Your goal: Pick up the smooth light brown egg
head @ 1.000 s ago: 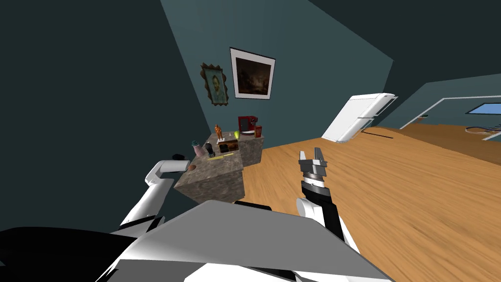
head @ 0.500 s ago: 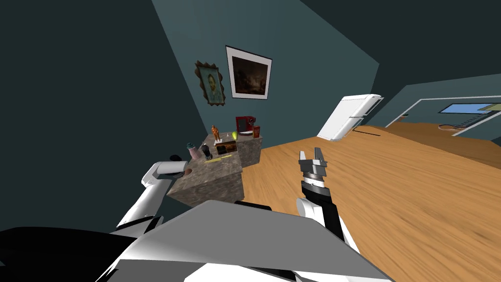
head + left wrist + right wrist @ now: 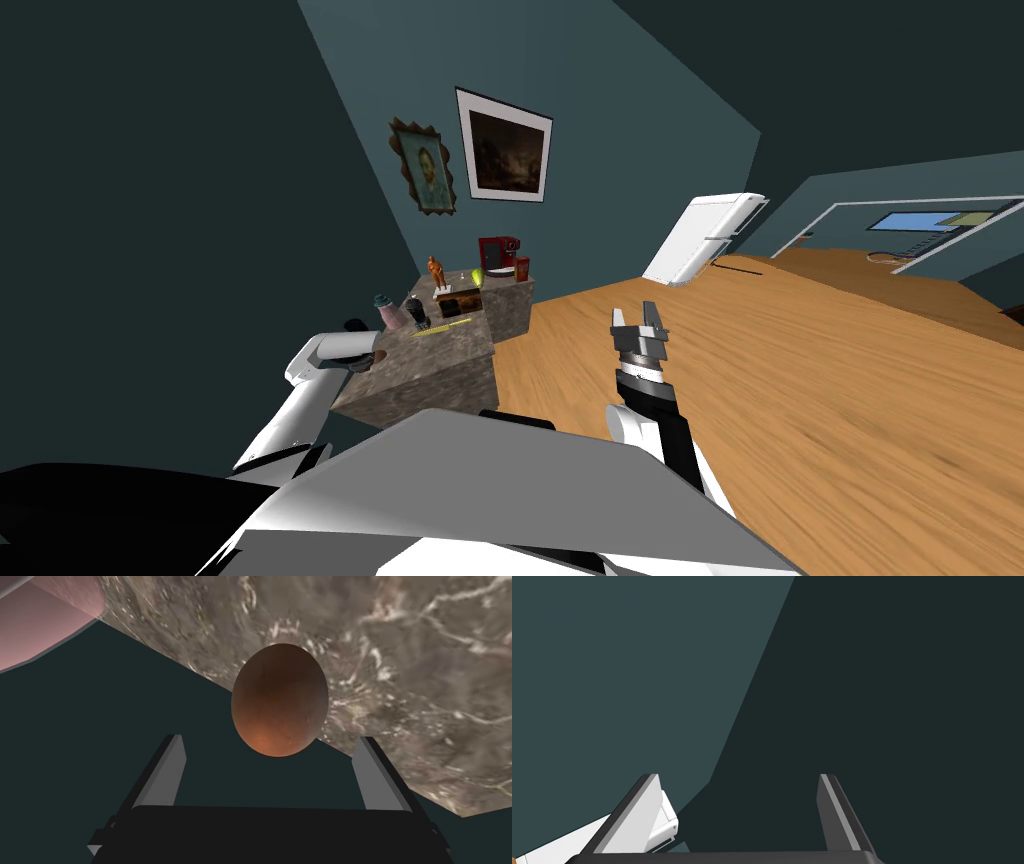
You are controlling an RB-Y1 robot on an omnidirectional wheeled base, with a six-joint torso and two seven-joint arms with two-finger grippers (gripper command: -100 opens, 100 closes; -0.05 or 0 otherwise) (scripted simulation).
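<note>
— Where to look for the smooth, reddish-brown egg (image 3: 280,701)?

— On the mottled grey-brown stone counter (image 3: 400,676), right at its edge, by the corner closest to the left arm. Lies straight ahead of the left gripper (image 3: 270,739), centred on the gap between the two blades.

— Gripped?

— No. Stands with fingers (image 3: 172,766) wide apart, one to each side, clear of the shell, tips about level with the egg's near end. Holds nothing.

— Anything close to the egg?

— A pale pink bottle with a teal cap (image 3: 392,314), further along the same side of the counter and apart from the egg. Beyond that, a thin yellow stick (image 3: 441,326) lying flat, an upright orange figurine (image 3: 435,270), and a boxy red coffee machine (image 3: 497,252) at the far end, against the dark teal wall (image 3: 600,120).

— And the right gripper (image 3: 640,318)?

— Held up over the light wooden floor (image 3: 800,380), well apart from the counter, pointing upward. Blades parted, empty between them.

— Rest of the room?

— Two framed pictures (image 3: 505,155) on the wall above the counter, one a portrait in an ornate frame, the other dark in a white mount. Further off, a tall white fridge (image 3: 705,238) on the floor beside the far wall.
</note>
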